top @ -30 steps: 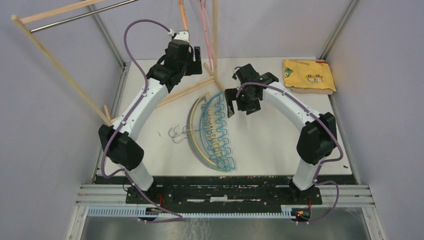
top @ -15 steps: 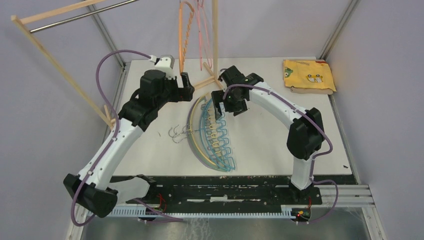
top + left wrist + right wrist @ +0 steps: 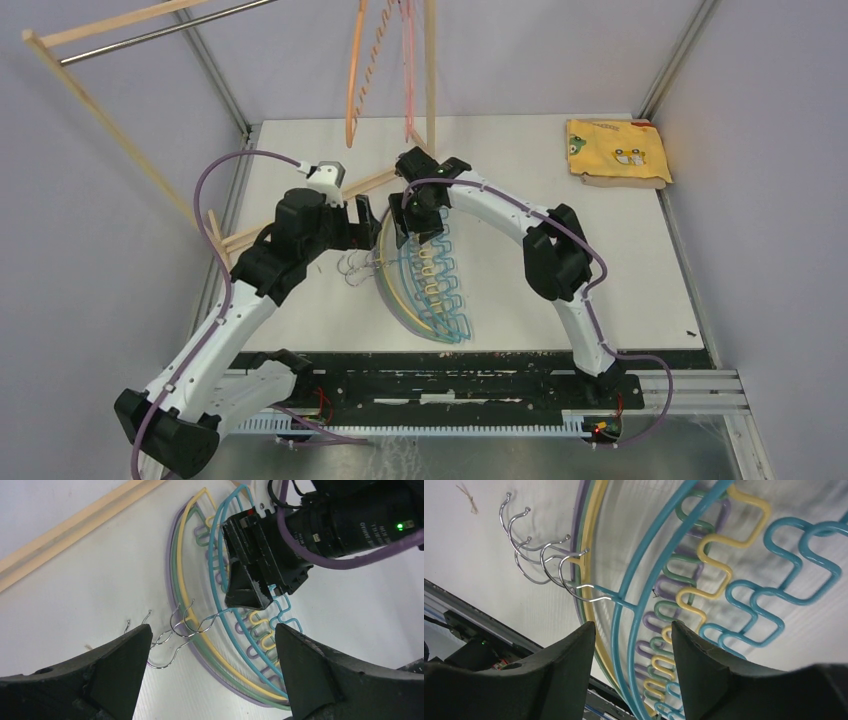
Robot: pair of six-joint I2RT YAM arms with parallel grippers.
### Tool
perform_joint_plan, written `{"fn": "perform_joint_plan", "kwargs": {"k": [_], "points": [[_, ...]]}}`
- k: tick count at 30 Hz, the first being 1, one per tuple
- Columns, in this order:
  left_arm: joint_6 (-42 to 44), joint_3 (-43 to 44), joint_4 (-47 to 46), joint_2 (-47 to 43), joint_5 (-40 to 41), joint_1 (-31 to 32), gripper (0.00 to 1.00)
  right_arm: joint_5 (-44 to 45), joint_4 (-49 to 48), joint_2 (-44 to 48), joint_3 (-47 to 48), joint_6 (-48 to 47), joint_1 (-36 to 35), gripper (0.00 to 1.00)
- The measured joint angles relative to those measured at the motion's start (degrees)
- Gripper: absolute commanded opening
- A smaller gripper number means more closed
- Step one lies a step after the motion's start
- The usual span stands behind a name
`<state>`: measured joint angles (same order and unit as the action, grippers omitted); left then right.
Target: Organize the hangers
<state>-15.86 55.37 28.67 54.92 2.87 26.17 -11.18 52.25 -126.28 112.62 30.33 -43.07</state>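
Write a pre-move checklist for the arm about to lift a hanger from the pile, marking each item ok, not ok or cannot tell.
1. Right gripper straddles teal hanger's shoulder: ok.
2. Only one hanger between its jaws: cannot tell.
3. Left gripper open: ok.
4. Metal hooks free of each other: not ok, they overlap.
5. Orange hanger and pink hanger off the table: ok.

Hanger stack [image 3: 430,285] on the table [image 3: 600,240], two hangers [image 3: 350,100] on the rack [image 3: 430,70] behind, cloth [image 3: 617,152] at far right corner.
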Motion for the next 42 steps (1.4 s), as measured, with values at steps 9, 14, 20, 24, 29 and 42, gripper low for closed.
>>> {"fn": "perform_joint_plan", "kwargs": {"k": [9, 14, 20, 24, 29, 42], "points": [[-0.5, -3.3, 1.8, -4.6, 0.0, 0.0, 0.98, -0.6, -2.4, -5.4, 0.9, 3.1, -0.9, 0.46], [-0.5, -3.3, 3.3, -5.8, -0.1, 0.0, 0.98, -0.6, -4.1, -5.9, -0.3, 4.4, -0.9, 0.36], [-0.5, -3.8, 4.8, -8.0, -0.8, 0.0, 0.97, -2.1, -7.1, -5.9, -2.3, 6.4, -0.7, 0.08], [-0.5, -4.6, 5.6, -10.4, -2.0, 0.0, 0.97, -3.0, -8.0, -5.7, -3.1, 8.3, -0.5, 0.01], [-0.5, -4.9, 5.5, -13.1, -3.7, 0.0, 0.97, -3.9, -13.1, -1.9, -9.0, 13.0, 0.1, 0.01], [-0.5, -7.1, 5.3, -18.4, -8.6, 0.0, 0.97, -7.3, -36.8, 12.5, -16.0, 35.6, 3.0, 0.01]]}}
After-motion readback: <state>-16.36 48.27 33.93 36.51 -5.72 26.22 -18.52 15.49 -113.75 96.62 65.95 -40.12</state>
